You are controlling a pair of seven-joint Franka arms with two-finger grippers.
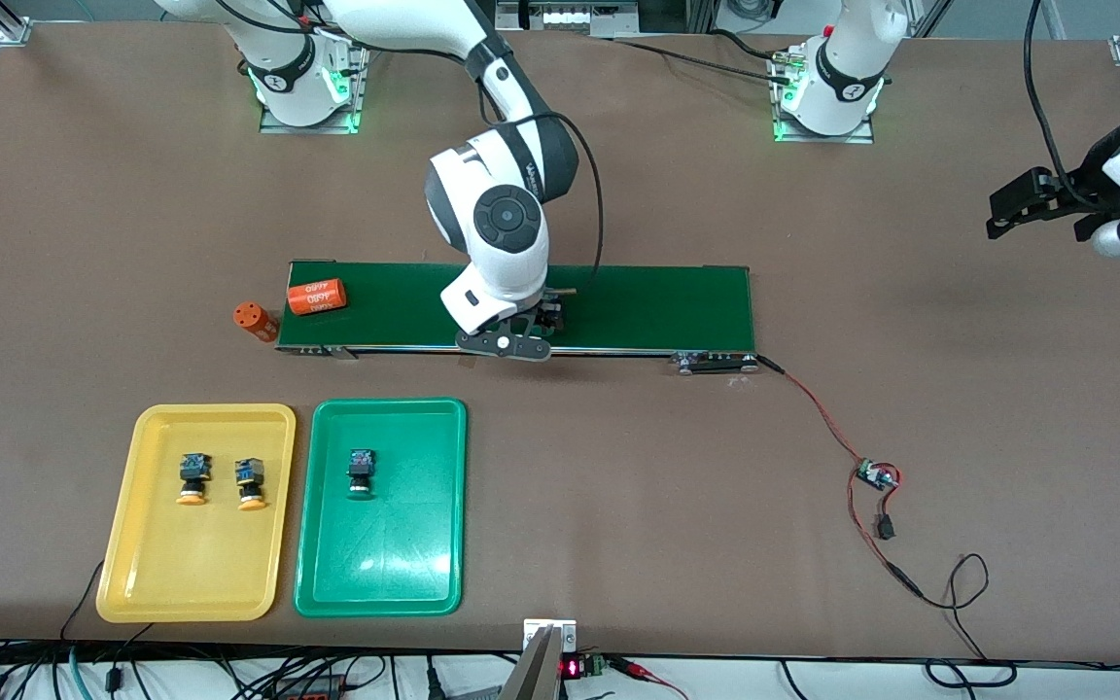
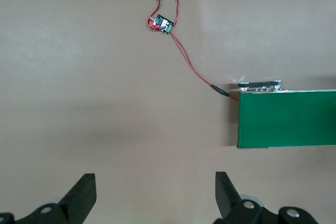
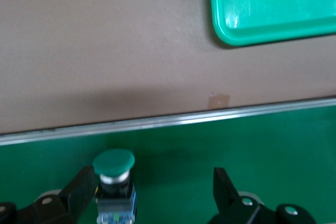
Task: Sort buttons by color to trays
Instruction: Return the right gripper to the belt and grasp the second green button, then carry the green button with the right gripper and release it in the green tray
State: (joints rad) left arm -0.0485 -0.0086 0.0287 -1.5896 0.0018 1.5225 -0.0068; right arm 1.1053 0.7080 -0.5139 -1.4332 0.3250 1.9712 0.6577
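Note:
Two yellow-capped buttons (image 1: 192,478) (image 1: 250,483) lie in the yellow tray (image 1: 195,412). One green-capped button (image 1: 361,472) lies in the green tray (image 1: 385,405), whose corner (image 3: 226,35) shows in the right wrist view. Another green button (image 3: 114,182) lies on the dark-green conveyor belt (image 1: 647,306). My right gripper (image 1: 541,326) (image 3: 153,182) is low over the belt and open around this button, which sits close against one finger (image 3: 84,184). In the front view the hand mostly hides it. My left gripper (image 1: 1007,209) (image 2: 155,184) waits open over bare table at the left arm's end.
An orange cylinder (image 1: 317,297) lies on the belt toward the right arm's end, and a second one (image 1: 255,321) stands on the table just off that end. A small circuit board (image 1: 876,476) (image 2: 160,23) with red wires trails from the belt's other end (image 2: 289,119).

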